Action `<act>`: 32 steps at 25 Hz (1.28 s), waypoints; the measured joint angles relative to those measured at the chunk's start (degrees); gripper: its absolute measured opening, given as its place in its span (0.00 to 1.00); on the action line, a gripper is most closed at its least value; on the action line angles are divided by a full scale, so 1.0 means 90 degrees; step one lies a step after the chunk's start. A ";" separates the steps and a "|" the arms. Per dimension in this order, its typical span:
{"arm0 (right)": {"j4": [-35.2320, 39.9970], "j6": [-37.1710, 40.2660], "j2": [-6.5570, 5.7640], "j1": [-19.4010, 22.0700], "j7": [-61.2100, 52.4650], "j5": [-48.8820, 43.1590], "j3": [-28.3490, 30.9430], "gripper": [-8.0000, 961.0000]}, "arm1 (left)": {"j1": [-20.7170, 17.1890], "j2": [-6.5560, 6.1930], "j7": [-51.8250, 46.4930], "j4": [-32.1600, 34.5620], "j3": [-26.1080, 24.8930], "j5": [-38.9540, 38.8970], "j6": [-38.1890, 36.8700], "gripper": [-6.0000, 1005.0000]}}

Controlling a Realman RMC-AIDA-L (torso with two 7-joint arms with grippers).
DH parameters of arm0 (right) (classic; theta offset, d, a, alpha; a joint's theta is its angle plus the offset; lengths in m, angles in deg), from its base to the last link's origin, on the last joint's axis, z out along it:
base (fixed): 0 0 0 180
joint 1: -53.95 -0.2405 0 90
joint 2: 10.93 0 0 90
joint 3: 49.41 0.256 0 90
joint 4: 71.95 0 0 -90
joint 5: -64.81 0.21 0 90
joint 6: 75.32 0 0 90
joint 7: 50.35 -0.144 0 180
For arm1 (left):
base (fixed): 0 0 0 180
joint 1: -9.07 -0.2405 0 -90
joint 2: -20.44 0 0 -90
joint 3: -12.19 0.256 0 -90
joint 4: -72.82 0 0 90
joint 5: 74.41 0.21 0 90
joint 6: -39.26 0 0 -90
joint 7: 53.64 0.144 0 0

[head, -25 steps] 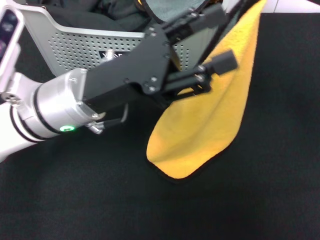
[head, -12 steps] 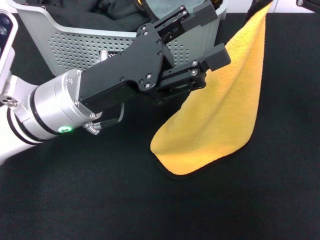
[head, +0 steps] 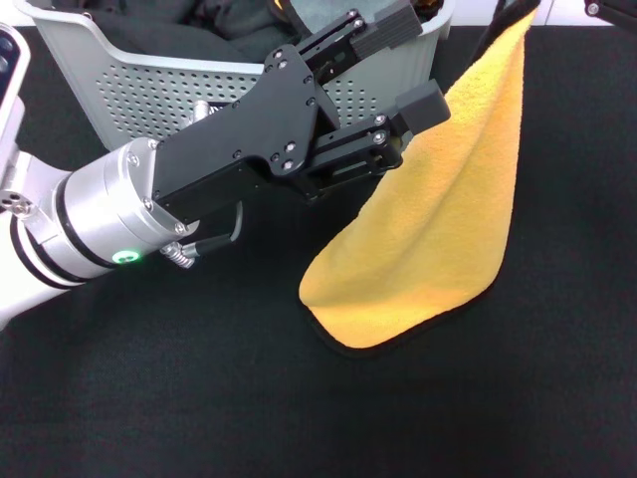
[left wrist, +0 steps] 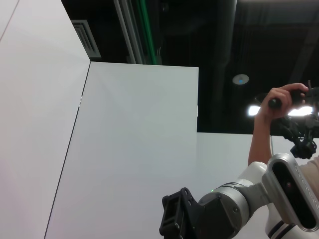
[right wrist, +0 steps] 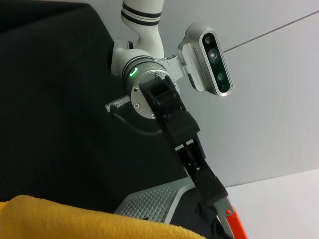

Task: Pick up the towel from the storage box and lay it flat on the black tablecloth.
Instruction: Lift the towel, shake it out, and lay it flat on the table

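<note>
Towel [head: 438, 229] hanging from a top corner at the upper right edge of the head view, lower corner resting on the black tablecloth [head: 498, 418], beside the storage box [head: 139, 85]. Left gripper [head: 403, 65] spread open, empty, close to the towel. Right gripper: closed, holding the towel by its top corner.

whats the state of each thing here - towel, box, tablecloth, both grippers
towel: out of the box, hanging from its top corner, lower corner touching the cloth, not flat yet
storage box: upright, dark fabrics inside
black tablecloth: spread flat
left gripper: fingers open beside the towel, holding nothing
right gripper: closed, holding the towel by its top corner
</note>
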 joint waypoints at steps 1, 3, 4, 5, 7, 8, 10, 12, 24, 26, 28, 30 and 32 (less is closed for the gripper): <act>-0.0002 0.0000 0.0001 0.0002 0.0000 0.0000 0.0000 0.03 | 0.0002 -0.0001 0.0000 0.0000 0.0000 0.0001 0.0008 0.77; -0.0005 0.0000 0.0002 0.0011 0.0000 0.0000 0.0000 0.03 | 0.0007 -0.0002 0.0003 0.0000 -0.0003 0.0000 0.0049 0.77; -0.0008 0.0000 0.0003 0.0016 0.0001 0.0000 0.0000 0.03 | 0.0007 -0.0003 0.0005 0.0000 -0.0004 -0.0002 0.0076 0.77; -0.0010 0.0000 0.0003 0.0018 0.0000 0.0000 -0.0001 0.03 | 0.0007 -0.0004 0.0010 0.0000 -0.0004 -0.0004 0.0112 0.77; -0.0013 0.0000 0.0003 0.0026 0.0000 0.0000 -0.0001 0.03 | 0.0010 -0.0008 0.0015 0.0001 -0.0004 -0.0004 0.0154 0.77; -0.0015 0.0000 0.0003 0.0033 0.0000 0.0002 -0.0001 0.03 | 0.0015 -0.0010 0.0028 0.0001 -0.0004 -0.0003 0.0159 0.77; -0.0016 0.0000 0.0004 0.0040 0.0000 0.0016 -0.0001 0.03 | 0.0017 -0.0013 0.0072 0.0001 -0.0004 -0.0002 0.0166 0.77; -0.0017 0.0000 0.0004 0.0040 0.0001 0.0034 -0.0001 0.03 | 0.0024 -0.0018 0.0116 0.0001 -0.0008 -0.0007 0.0171 0.77; -0.0011 0.0014 0.0004 0.0014 0.0000 0.0517 0.0057 0.03 | 0.0005 -0.0051 0.0299 0.0015 -0.0248 -0.0017 0.0308 0.77; 0.0019 0.0020 0.0003 0.0023 0.0003 0.0635 0.0035 0.03 | 0.0028 -0.0052 0.0309 0.0015 -0.0248 -0.0018 0.0401 0.77; 0.0053 0.0025 0.0003 0.0014 0.0008 0.0762 0.0022 0.03 | 0.0054 -0.0052 0.0310 0.0027 -0.0249 -0.0020 0.0556 0.77; 0.0065 0.0017 0.0001 -0.0042 0.0010 0.0882 0.0022 0.03 | 0.0090 -0.0047 0.0311 0.0062 -0.0249 -0.0016 0.0699 0.77; 0.0061 -0.0025 0.0000 -0.0098 0.0015 0.0937 0.0041 0.03 | 0.0150 -0.0043 0.0311 0.0071 -0.0242 0.0006 0.0728 0.77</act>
